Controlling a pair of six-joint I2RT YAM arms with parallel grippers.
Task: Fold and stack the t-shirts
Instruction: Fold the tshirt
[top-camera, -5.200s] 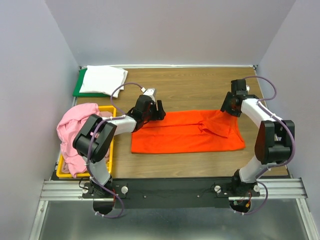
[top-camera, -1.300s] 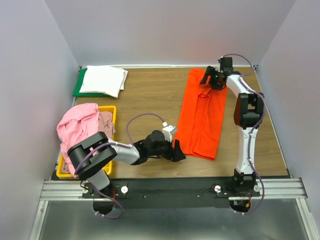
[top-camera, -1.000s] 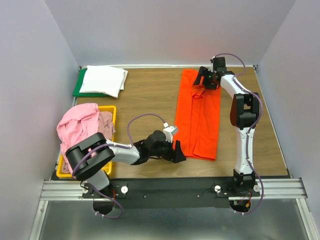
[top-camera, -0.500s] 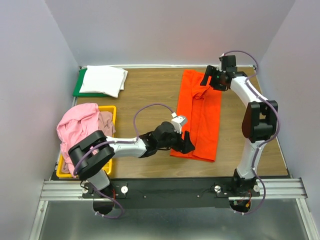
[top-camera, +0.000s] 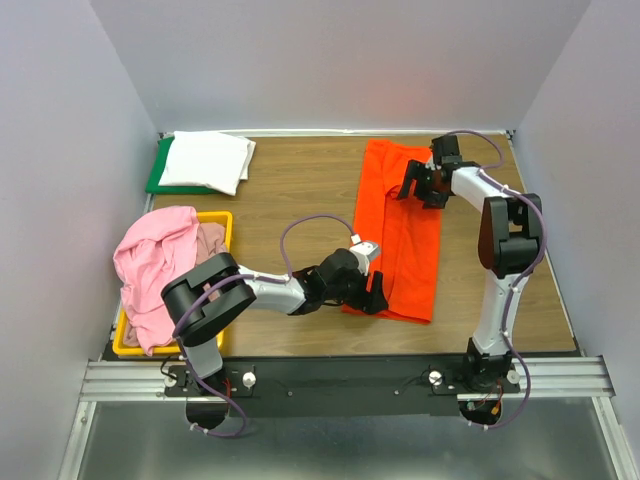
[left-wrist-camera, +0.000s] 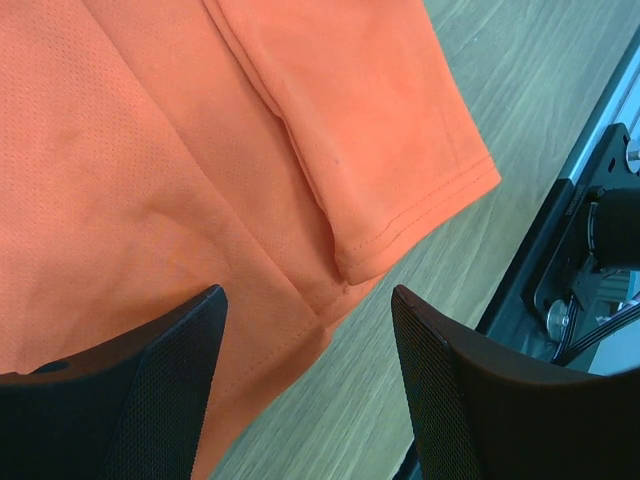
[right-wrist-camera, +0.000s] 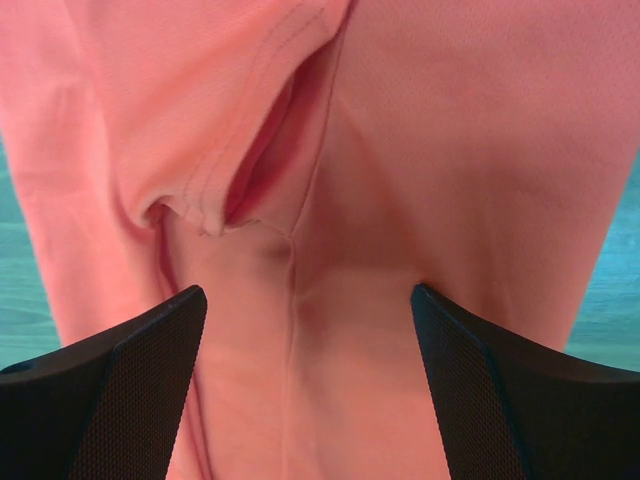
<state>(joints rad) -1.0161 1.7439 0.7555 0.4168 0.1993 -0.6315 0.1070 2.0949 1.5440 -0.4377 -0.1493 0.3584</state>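
Two arms work from the near edge of the desk (top-camera: 300, 200). Both are out over the bright orange t-shirt (top-camera: 405, 240), which lies flat on the right half of the wood as a long narrow strip running from near to far.

Closest to me, the left arm stretches low across the desk toward the right. The left end effector (top-camera: 375, 300) sits at the shirt's near hem, by its left corner. Seen from its wrist, the two black fingers (left-wrist-camera: 150, 400) stand well apart with cloth and bare wood below them. A folded-over layer with a stitched hem ends just ahead, with bare wood beyond. It grips nothing, and I cannot tell whether the fingers touch the cloth.

Off to the left, near the front, a yellow bin (top-camera: 215, 214) holds the light pink t-shirt (top-camera: 150, 255), which is heaped up and spilling over the bin's left rim. The dusty mauve-pink t-shirt (top-camera: 212, 243) is tucked beside it inside the bin.

Farther back, the right arm bends over the far end of the orange strip. The right end effector (top-camera: 413, 190) hovers near the collar, its fingers (right-wrist-camera: 100, 400) spread wide on either side of a folded-in sleeve's opening and closed on nothing.

At the far left corner the white t-shirt (top-camera: 207, 160) lies folded on a flat green board (top-camera: 156, 180), well apart from the orange one.
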